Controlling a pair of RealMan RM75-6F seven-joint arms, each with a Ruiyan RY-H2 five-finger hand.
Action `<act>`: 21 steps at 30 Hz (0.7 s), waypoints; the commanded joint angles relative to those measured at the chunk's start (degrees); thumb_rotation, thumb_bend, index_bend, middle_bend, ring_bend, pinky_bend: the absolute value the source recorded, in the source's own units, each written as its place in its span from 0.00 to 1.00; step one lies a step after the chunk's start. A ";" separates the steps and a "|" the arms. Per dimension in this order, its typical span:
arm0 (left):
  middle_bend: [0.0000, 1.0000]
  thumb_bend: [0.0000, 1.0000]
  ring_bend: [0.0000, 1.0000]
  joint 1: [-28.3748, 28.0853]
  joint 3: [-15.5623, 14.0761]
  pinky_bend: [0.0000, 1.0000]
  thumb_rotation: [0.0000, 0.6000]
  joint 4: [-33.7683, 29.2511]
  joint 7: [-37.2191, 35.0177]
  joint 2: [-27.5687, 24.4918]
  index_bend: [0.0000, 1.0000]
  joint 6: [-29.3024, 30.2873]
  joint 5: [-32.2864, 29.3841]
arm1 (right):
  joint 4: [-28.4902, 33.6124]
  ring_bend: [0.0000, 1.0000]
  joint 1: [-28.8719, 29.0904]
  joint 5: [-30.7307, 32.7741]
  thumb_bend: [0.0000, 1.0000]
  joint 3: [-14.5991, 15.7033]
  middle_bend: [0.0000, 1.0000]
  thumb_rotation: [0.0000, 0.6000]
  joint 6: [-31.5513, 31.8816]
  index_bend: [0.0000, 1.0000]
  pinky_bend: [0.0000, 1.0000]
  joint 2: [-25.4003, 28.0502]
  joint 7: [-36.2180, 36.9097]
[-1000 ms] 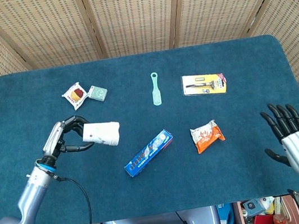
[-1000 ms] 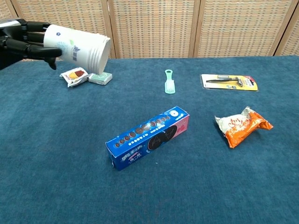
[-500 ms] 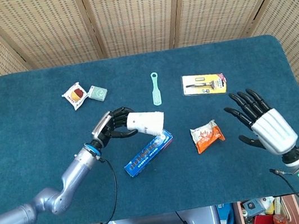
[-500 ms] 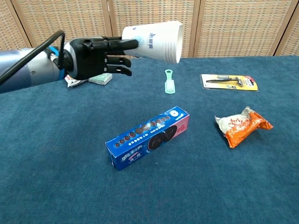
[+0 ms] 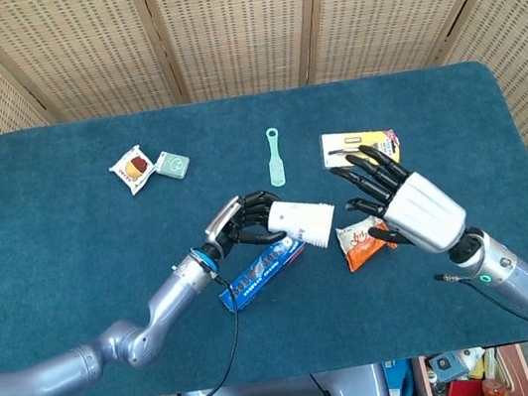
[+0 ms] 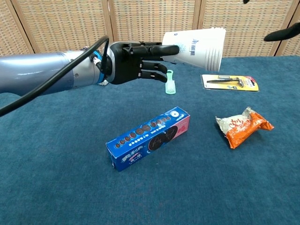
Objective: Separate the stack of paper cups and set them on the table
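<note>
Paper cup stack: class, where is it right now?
The paper cup stack is held sideways by the left hand, above the blue biscuit box, near table centre.

Blue printing marks the paper cups [image 6: 197, 46]; wording on the blue biscuit box [image 6: 148, 138] is too small to read.

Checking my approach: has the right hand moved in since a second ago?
Yes. The right hand has moved from the table's near right edge inward, now above the orange snack packet.
</note>
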State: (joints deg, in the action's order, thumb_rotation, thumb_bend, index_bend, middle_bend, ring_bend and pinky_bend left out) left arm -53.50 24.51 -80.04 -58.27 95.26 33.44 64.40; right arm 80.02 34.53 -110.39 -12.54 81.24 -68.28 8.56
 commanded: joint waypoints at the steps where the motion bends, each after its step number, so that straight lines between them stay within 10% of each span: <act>1: 0.54 0.23 0.57 -0.14 0.12 0.50 1.00 0.22 1.12 0.81 0.52 0.09 -0.93 | -3.08 0.01 2.81 -0.45 0.18 -0.17 0.20 1.00 -0.88 0.47 0.04 -3.09 1.12; 21: 0.54 0.23 0.57 0.80 0.85 0.50 1.00 2.47 1.96 3.58 0.52 -1.64 -1.14 | -6.27 0.05 6.47 1.29 0.26 2.48 0.23 1.00 -0.40 0.53 0.05 -8.24 -0.56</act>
State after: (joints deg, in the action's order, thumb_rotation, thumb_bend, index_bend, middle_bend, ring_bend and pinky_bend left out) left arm -52.76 25.33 -77.65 -56.27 98.76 31.86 63.19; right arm 73.70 40.80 -109.29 -10.21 81.04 -76.32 8.20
